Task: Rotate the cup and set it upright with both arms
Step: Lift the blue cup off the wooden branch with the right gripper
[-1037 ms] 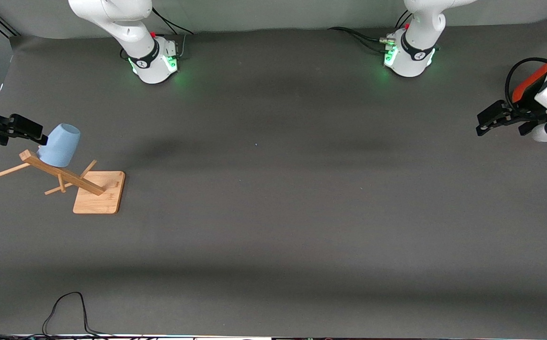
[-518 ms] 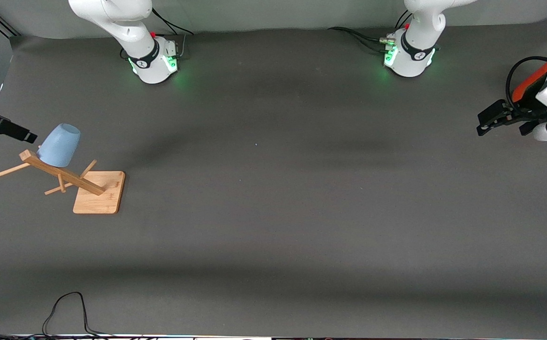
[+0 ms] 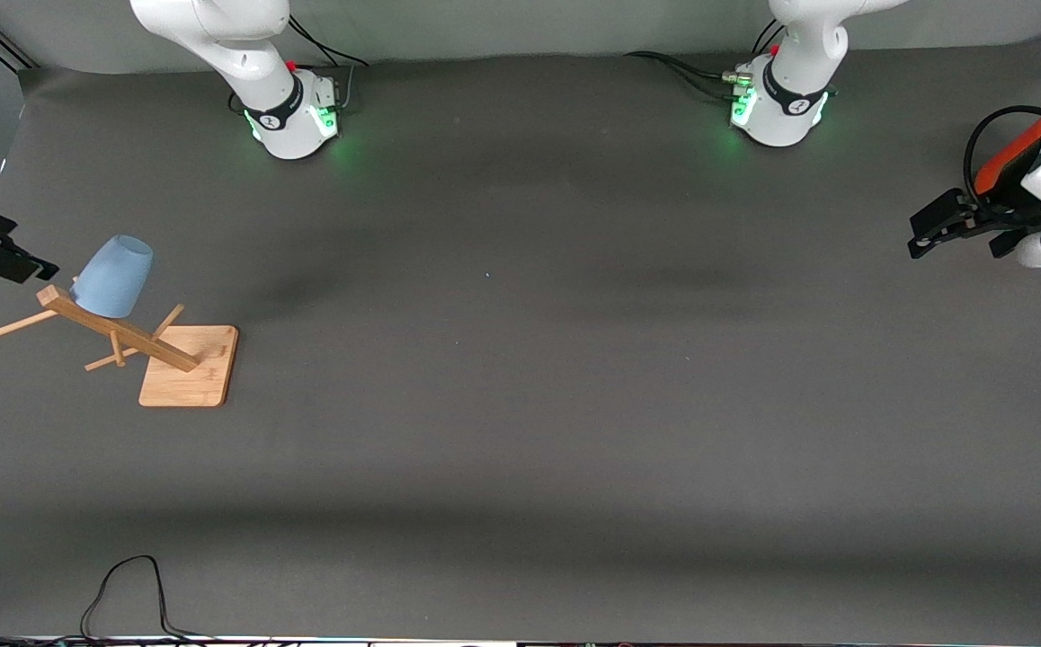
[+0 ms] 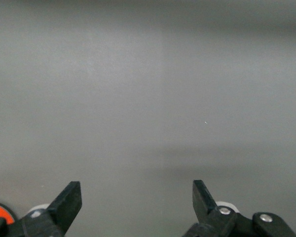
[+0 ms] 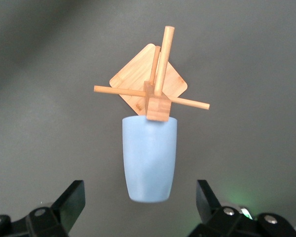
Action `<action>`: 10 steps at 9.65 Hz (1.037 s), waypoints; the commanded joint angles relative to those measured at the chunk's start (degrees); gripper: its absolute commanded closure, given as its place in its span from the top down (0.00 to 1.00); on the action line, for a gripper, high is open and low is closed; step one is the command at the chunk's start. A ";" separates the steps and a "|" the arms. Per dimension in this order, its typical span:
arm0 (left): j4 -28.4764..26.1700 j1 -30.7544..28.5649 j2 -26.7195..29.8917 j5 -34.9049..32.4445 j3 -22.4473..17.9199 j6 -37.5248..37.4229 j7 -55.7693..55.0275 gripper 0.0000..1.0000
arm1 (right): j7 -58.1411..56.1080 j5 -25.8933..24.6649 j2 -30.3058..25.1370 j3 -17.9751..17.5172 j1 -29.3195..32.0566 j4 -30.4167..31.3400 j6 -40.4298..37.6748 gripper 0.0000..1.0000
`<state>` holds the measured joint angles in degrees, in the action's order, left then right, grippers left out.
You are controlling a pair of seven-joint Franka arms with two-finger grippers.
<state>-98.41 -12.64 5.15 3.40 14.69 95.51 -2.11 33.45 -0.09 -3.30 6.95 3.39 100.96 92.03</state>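
- Cup point(image 5: 149, 158) hung inverted on wooden rack point(image 3: 161, 350); long axis lay centred between spread, empty jaws of right gripper point(image 5: 138, 207), the nearer arm.
- Left gripper point(image 4: 135, 200) waited, jaws released, over bare tabletop point(image 3: 520, 404).

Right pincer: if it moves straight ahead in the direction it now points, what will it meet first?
Most likely the pale-blue cup, hung upside down on a peg of the wooden rack. In the right wrist view the cup's closed base sits between the open fingers of the right pincer, though the gap to it is unclear.
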 commanded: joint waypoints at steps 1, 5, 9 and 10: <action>1.46 0.34 -0.75 -0.32 -0.01 0.03 -0.53 1.00 | 1.62 0.53 -5.38 -0.18 -0.14 11.67 8.82 1.00; 1.82 0.42 -0.92 -0.15 0.08 0.03 -0.53 1.00 | 1.44 1.94 -6.01 0.00 -0.05 21.01 18.51 1.00; 1.82 0.42 -1.01 -0.06 0.08 0.03 -0.53 1.00 | 0.48 1.94 -5.05 1.49 -0.49 22.61 21.17 0.89; 1.82 0.42 -1.01 -0.06 0.08 0.03 -0.53 1.00 | 0.30 1.94 -5.22 1.49 -0.49 22.61 21.08 0.72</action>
<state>-98.03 -12.63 4.89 3.41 14.78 95.61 -2.11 33.89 0.74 -7.21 7.98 3.37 122.59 112.36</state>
